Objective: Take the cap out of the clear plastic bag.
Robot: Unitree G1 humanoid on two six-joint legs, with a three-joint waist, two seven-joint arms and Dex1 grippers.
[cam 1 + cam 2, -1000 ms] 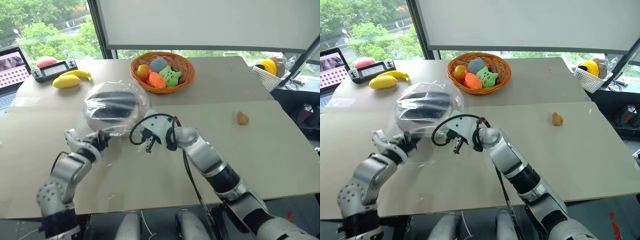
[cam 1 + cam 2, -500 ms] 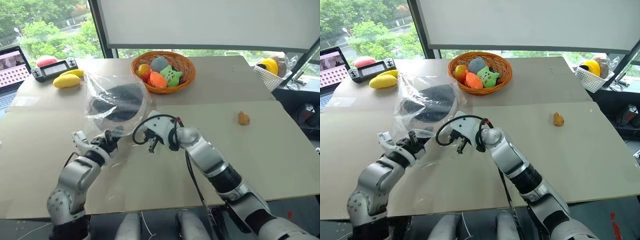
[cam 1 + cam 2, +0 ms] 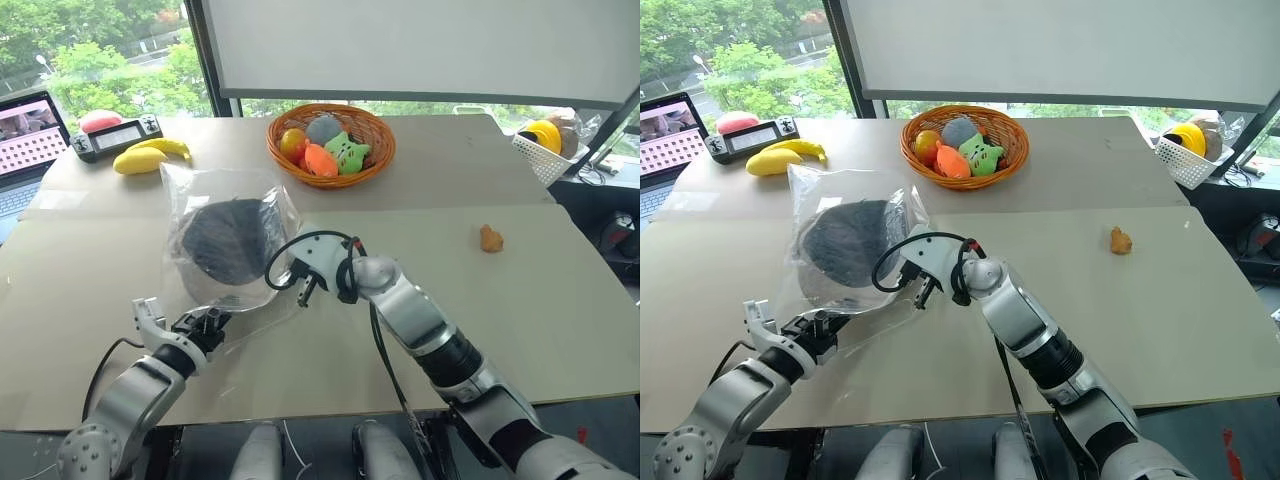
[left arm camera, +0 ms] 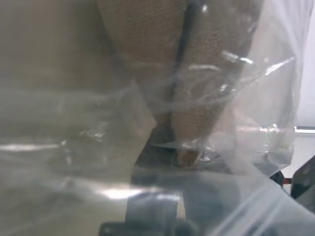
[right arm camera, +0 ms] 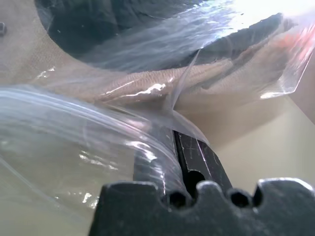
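We are working near the front edge of the table [image 3: 560, 320], with bare tabletop lying open to our right. The basket [image 3: 331, 143] of toys is sitting well behind the bag [image 3: 228, 245], the banana [image 3: 152, 156] and a controller [image 3: 115, 135] are lying far left, and a small brown lump [image 3: 490, 238] is resting far right; nothing is crowding the bag. The cap [image 3: 230, 238] is sitting inside the bag. Our left gripper [image 3: 205, 325] is reaching forward, low, fingers clenched on the bag's near edge. Our right gripper [image 3: 300, 285] is angling down-left, fingers pinching the bag's right edge.
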